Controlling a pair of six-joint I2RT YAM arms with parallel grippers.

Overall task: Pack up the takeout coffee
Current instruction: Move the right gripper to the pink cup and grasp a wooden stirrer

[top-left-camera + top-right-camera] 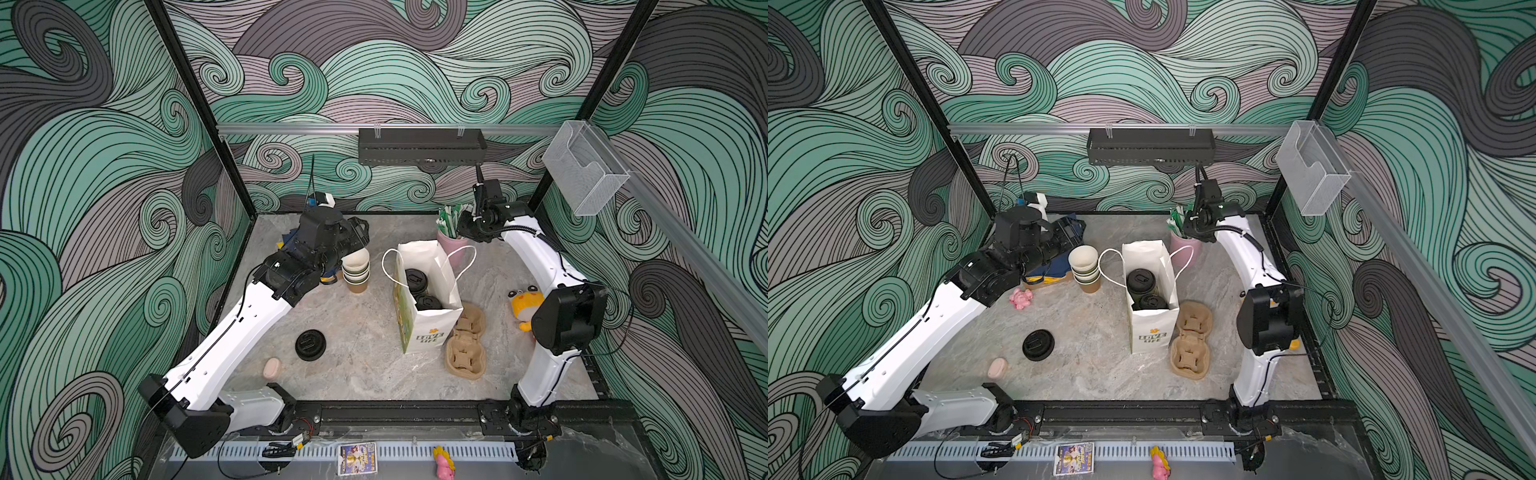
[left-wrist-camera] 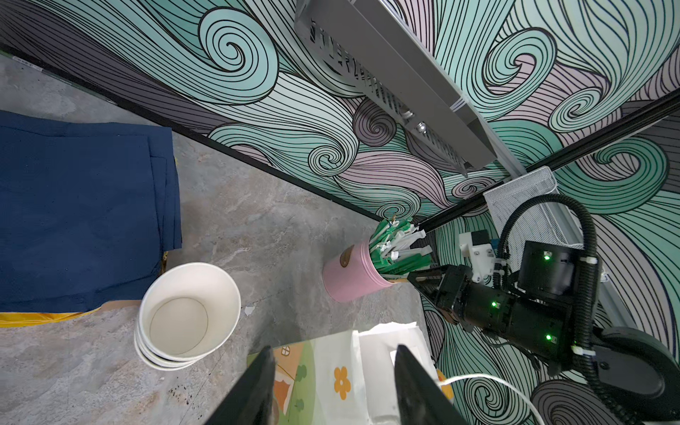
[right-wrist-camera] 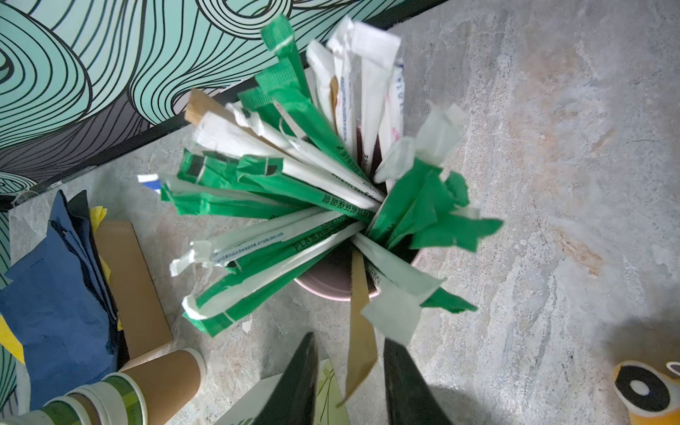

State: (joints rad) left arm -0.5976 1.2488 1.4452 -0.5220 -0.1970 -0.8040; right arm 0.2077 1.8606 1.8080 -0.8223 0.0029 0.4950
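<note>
The takeout coffee is two black-lidded cups [image 1: 415, 280] [image 1: 428, 301] standing inside an upright white paper bag [image 1: 428, 332], seen in both top views [image 1: 1140, 280]. My left gripper [image 2: 335, 349] is open and empty; it hovers by the stack of empty cups and points at the bag's near side [image 2: 342, 379]. My right gripper [image 3: 351, 340] hangs over the pink cup of straws [image 1: 451, 245] behind the bag. Its jaws are partly apart, with a brown flat stick [image 3: 360, 331] from that cup between them and a gap on each side.
A stack of empty paper cups [image 1: 356, 270] stands left of the bag. A loose black lid [image 1: 310, 344] and a pink pebble-like thing [image 1: 272, 368] lie front left. The brown pulp carrier [image 1: 465, 349] lies right of the bag, a yellow plush toy [image 1: 525, 305] beyond it. Blue napkins [image 2: 81, 213] lie at the back left.
</note>
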